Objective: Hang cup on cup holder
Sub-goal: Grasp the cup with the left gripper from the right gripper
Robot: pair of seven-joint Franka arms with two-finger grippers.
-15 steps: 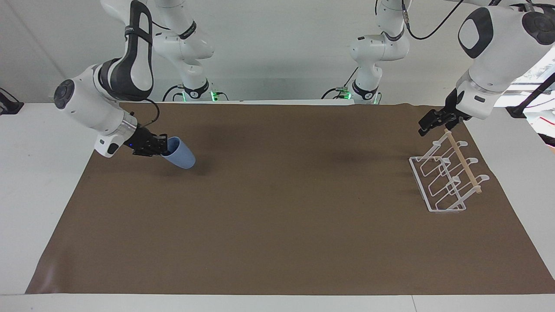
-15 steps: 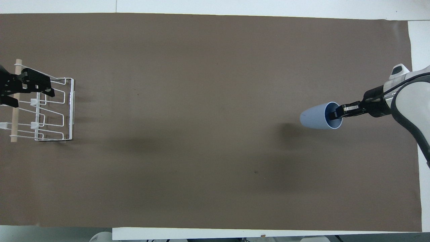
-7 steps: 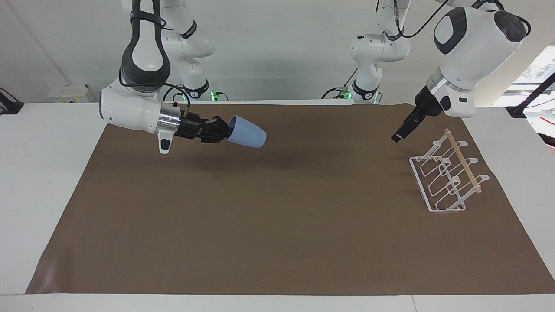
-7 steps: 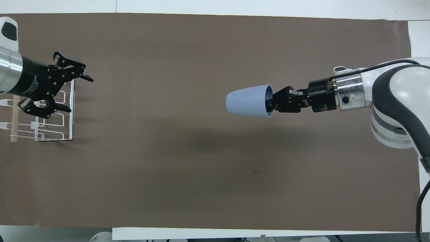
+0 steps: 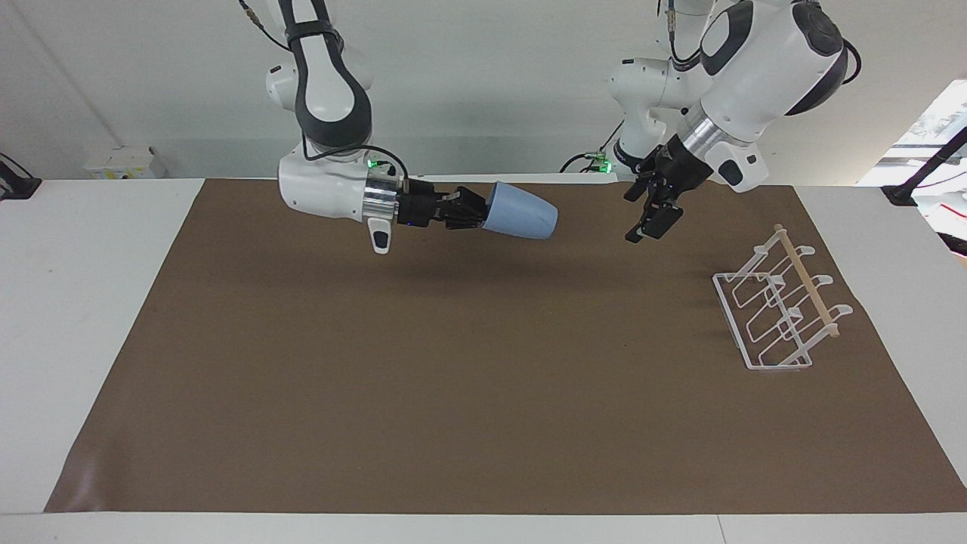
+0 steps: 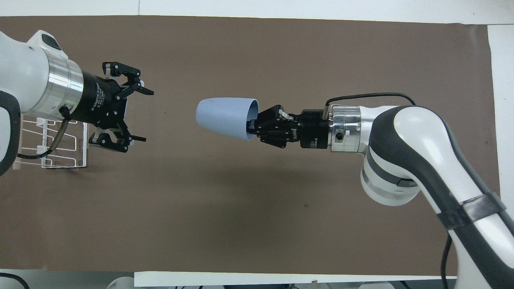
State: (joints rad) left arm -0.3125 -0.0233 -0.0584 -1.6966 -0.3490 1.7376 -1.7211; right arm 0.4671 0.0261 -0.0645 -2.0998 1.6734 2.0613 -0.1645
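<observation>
Cup (image 5: 520,212) level in right gripper (image 5: 470,211); left gripper (image 5: 651,219) spread, facing it.

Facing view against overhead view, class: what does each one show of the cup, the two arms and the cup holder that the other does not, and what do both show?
Only the facing view shows both arm bases, the cup hanging well above the mat, and the whole cup holder with its wooden rod.

Only the overhead view shows the left arm covering part of the cup holder.

Both show the left gripper with its jaws spread wide, and the right gripper gripping the cup at its rim, base pointing at the left gripper.
</observation>
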